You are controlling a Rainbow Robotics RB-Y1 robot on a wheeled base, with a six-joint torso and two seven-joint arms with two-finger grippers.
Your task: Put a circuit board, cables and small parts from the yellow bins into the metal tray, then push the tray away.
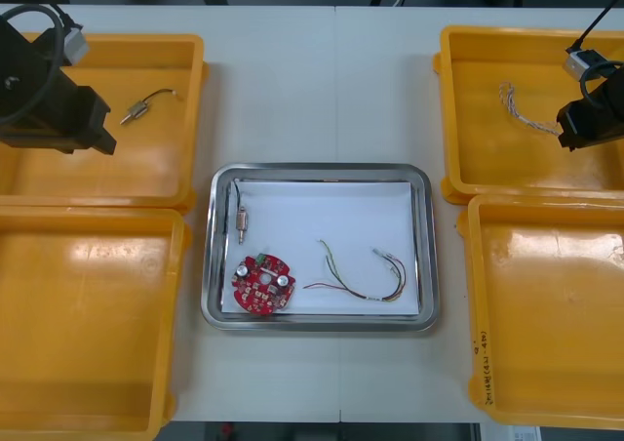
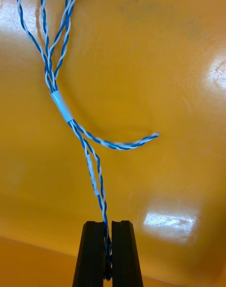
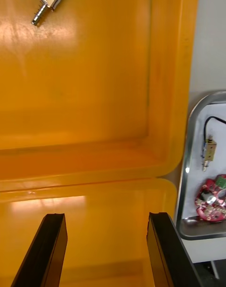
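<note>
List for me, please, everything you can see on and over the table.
table: one, light, under everything
bins: four, yellow, two at each side
tray: one, metal, white inside, between the bins
board: one, red, in the tray
parts: two, silver, one in the tray, one in the far left bin
red-yellow cable: one, in the tray, beside the board
blue-white cable: one, in the far right bin
left gripper: one, black, open over the left bins
right gripper: one, black, shut on the blue-white cable's end
</note>
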